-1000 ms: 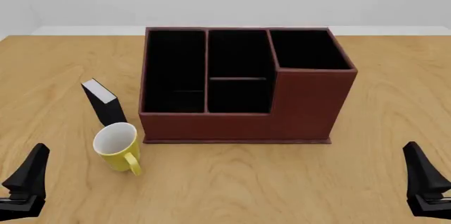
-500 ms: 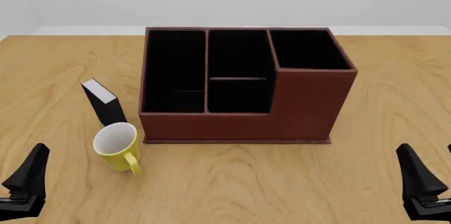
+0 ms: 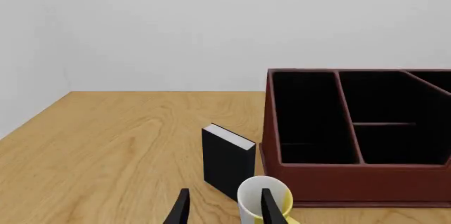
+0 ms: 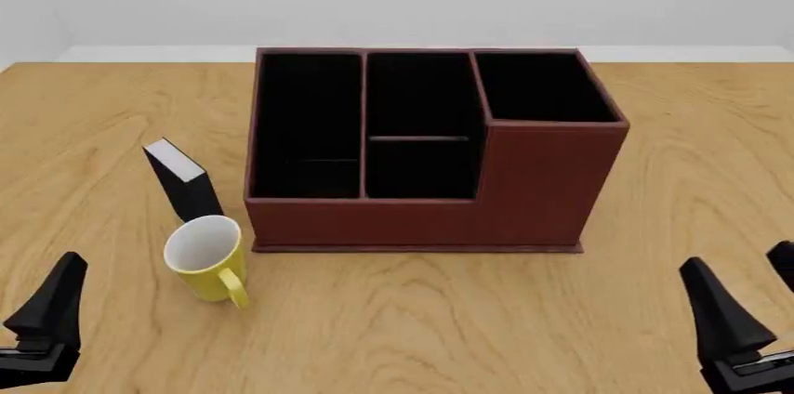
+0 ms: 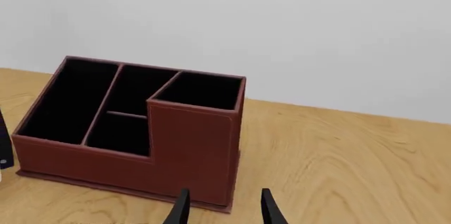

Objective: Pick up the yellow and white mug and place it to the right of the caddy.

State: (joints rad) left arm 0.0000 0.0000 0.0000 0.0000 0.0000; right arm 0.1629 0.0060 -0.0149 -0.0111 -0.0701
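Observation:
The yellow and white mug (image 4: 205,259) stands upright on the table at the caddy's front left corner, handle toward me. In the left wrist view the mug (image 3: 250,198) shows partly behind one fingertip. The reddish-brown caddy (image 4: 422,148) with four black-lined compartments stands mid-table, taller section on the right; it also shows in the left wrist view (image 3: 359,129) and the right wrist view (image 5: 141,129). My left gripper (image 4: 44,320) is open and empty, near and left of the mug. My right gripper (image 4: 734,273) is open and empty, near and right of the caddy.
A small thin black book-like box (image 4: 182,178) stands upright just behind the mug, left of the caddy; it shows in the left wrist view (image 3: 227,160). A pale wall runs along the table's far edge.
My right gripper has moved a little leftward and up in the front view. The left gripper, mug and caddy have not moved.

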